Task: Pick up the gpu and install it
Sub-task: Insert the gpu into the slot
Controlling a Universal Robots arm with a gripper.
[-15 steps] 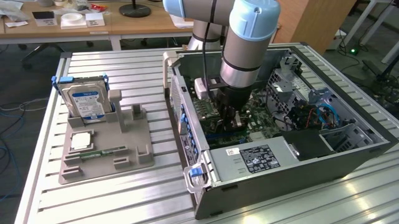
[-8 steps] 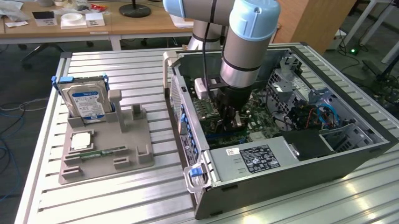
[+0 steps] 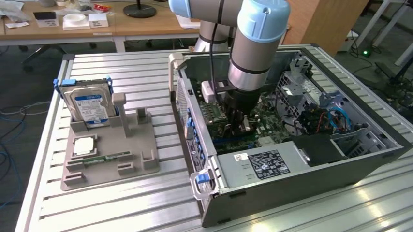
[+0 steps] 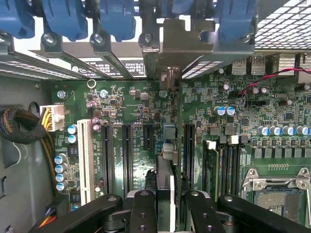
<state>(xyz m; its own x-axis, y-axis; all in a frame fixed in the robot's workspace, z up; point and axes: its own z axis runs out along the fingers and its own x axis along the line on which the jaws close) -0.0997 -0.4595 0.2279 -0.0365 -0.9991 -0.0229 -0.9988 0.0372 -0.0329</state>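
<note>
Gripper [image 4: 165, 204] clenched on the gpu [image 4: 166, 145], card held edge-on and upright above a motherboard [image 4: 131, 104] slot inside the open computer case [image 3: 271, 188], blue slot latches [image 4: 116, 19] beyond, hard drive [image 3: 90, 107] standing in a gray holder [image 3: 129, 145] well apart.

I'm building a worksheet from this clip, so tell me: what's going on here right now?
A robot arm has reached down into an open computer case lying on a metal table. Its gripper is shut on the gpu, holding it edge-on just above the motherboard, lined up over the expansion slots near the case's rear brackets. Whether the card is seated cannot be told. Beside the case, a grey holder carries a hard drive.
</note>
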